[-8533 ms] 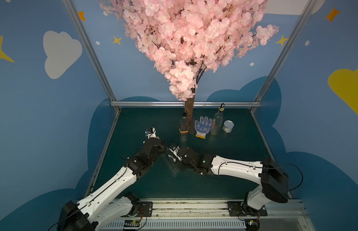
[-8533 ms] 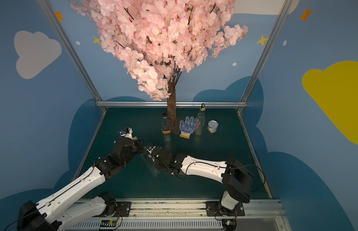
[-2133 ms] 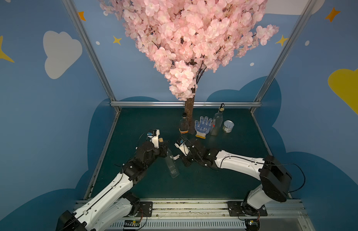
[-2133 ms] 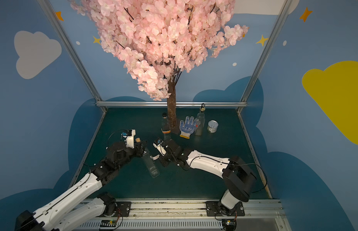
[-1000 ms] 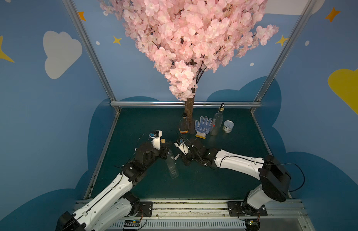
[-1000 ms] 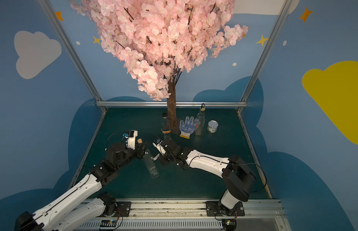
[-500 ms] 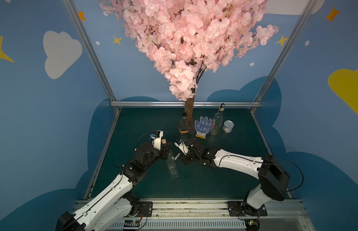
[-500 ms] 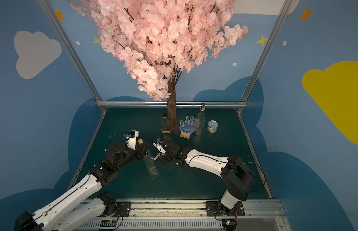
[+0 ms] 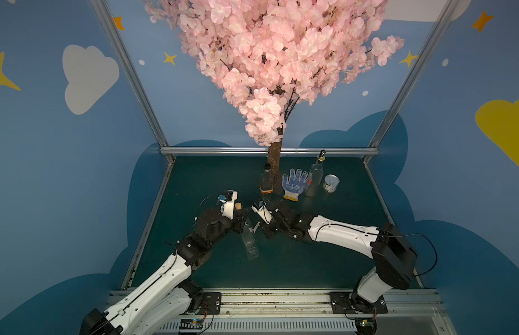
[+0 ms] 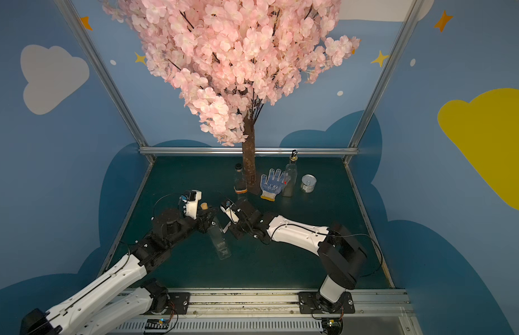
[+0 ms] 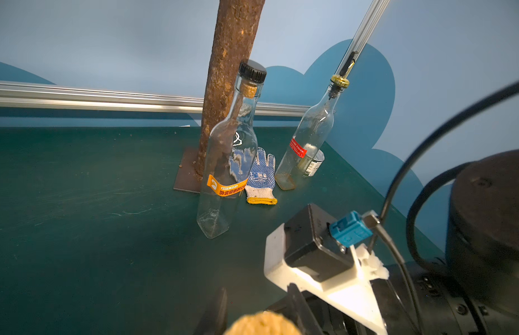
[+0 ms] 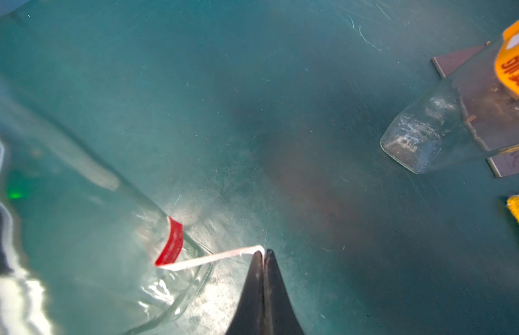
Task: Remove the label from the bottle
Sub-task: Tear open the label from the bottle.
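Two grippers work one clear bottle (image 9: 250,240) at the front middle of the green table (image 9: 325,269), where it slants with its base low and its corked neck raised. The left gripper (image 9: 243,218) is clamped round the neck, and the cork (image 9: 238,206) pokes out beyond it. The right gripper (image 12: 264,256), jaws pressed flat together, pinches the free end of the label (image 12: 211,257), a thin strip drawn taut away from the glass.

By the look of it the job is partly done: most of the strip is off, but its red end (image 12: 172,245) clings near the base, so a further pull is left. Whether the base rests on the table cannot be told.

Nothing else lies between the arms. Farther back, just behind the right arm, stands an orange-banded bottle (image 9: 266,182). Beside it are a work glove (image 9: 294,184), a spouted bottle (image 9: 314,178) and a tin can (image 9: 330,183), in a row by the tree trunk (image 9: 274,162). All are well clear of the pull.
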Controlling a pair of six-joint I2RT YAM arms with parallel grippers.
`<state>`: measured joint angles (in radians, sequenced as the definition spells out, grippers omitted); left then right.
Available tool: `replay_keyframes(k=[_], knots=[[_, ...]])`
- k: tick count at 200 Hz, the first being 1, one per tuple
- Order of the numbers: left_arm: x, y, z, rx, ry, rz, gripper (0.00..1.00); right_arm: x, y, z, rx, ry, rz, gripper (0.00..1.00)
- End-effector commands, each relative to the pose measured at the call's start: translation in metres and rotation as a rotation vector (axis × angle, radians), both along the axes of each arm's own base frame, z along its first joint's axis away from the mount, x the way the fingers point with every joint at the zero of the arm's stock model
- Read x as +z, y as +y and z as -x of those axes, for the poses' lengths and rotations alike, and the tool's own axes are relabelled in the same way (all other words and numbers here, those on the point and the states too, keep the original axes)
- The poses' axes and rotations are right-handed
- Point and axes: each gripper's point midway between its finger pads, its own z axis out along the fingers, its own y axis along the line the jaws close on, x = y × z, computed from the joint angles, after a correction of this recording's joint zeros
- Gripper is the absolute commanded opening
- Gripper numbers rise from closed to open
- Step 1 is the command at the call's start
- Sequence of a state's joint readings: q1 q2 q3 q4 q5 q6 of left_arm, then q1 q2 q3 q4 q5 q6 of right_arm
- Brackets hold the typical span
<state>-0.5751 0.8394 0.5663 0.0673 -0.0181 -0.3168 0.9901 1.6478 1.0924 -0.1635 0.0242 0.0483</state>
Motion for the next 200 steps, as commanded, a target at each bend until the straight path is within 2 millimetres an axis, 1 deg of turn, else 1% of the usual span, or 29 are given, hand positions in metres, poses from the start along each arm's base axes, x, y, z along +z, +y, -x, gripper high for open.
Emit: replay_keyframes(k=[1, 200], knots=[[-0.014, -0.006, 0.01, -0.049, 0.04, -0.017, 0.02, 0.003, -0.001, -0.012, -0.027, -0.023, 0.013, 0.0], [-0.01, -0.018, 0.016, -0.11, 0.019, -0.021, 0.02, -0.003, -0.001, -0.021, -0.039, -0.024, 0.03, 0.0]])
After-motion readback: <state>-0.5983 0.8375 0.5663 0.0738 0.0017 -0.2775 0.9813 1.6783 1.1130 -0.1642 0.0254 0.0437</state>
